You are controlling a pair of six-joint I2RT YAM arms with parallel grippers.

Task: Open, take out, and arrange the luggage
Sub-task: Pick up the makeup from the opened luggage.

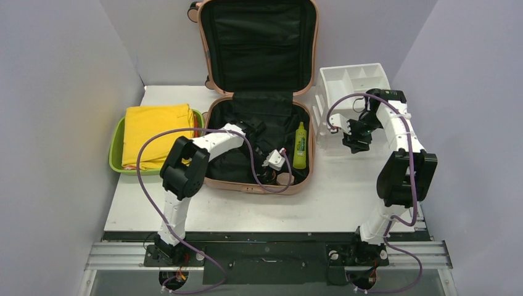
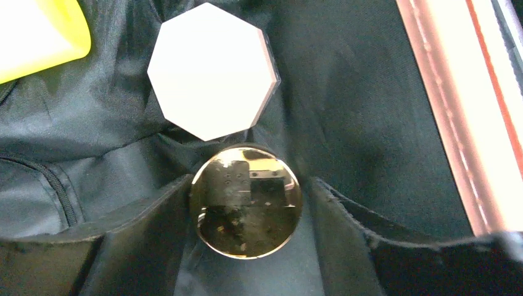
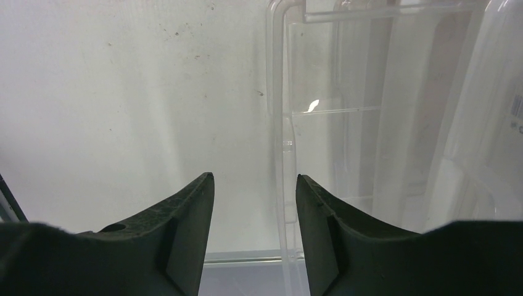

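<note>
the luggage (image 1: 256,49) lay open at the middle of the bench's far edge. its lid stood upright against the back wall, probably so the lower half stayed free for reaching. the left gripper (image 1: 280,174) was down in that half's near right corner, beside a green bottle (image 1: 300,145).

only the left wrist view showed why: its fingers (image 2: 154,234) flanked a round gold disc (image 2: 247,209), with a white octagonal piece (image 2: 210,71) just beyond. they sat close against the disc's rim, but i could not tell whether they were pinching it yet.

the right gripper (image 1: 356,137) hung near the right edge. its wrist view showed its fingers (image 3: 185,216) spread on nothing, over bare bench beside a clear divider tray (image 3: 370,123), likely waiting. a white organizer (image 1: 354,80) sat at the far right corner, and a lime tub (image 1: 117,145) of yellow cloth (image 1: 154,132) at the left edge.
</note>
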